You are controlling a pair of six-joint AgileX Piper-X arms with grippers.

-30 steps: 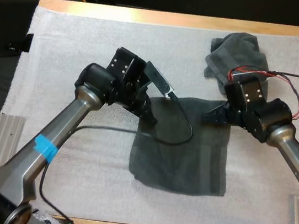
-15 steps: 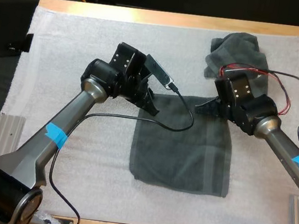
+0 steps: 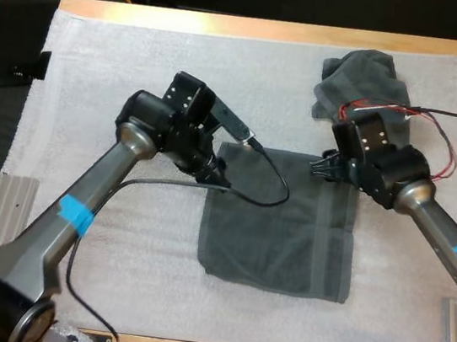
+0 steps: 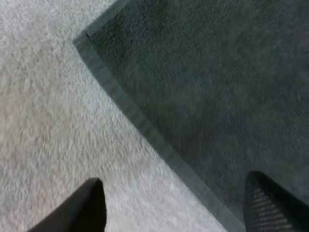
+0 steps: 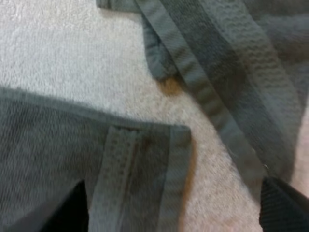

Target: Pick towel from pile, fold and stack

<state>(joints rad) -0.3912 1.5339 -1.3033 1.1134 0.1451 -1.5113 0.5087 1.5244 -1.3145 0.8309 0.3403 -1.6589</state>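
Observation:
A dark grey-green towel [image 3: 288, 230] lies spread flat in the middle of the white mat [image 3: 124, 63]. A second, crumpled towel [image 3: 360, 83] sits at the far right. My left gripper [image 3: 215, 172] hovers at the flat towel's far left corner, fingers apart. In the left wrist view its open gripper [image 4: 175, 178] straddles the hemmed edge of the towel [image 4: 207, 87] without touching it. My right gripper [image 3: 322, 169] is at the far right corner. In the right wrist view this gripper [image 5: 174, 181] stands open above the flat towel's corner [image 5: 145, 145], close to the crumpled towel [image 5: 227, 58].
Bare mat surrounds the flat towel on the left and near sides. The table's wooden edge [image 3: 265, 30] runs along the far side. A metal bracket [image 3: 7, 199] sits off the mat's left edge.
Both grippers opened and let go of the towel's far corners. The towel's far edge now lies flat, and both grippers have shifted a little.

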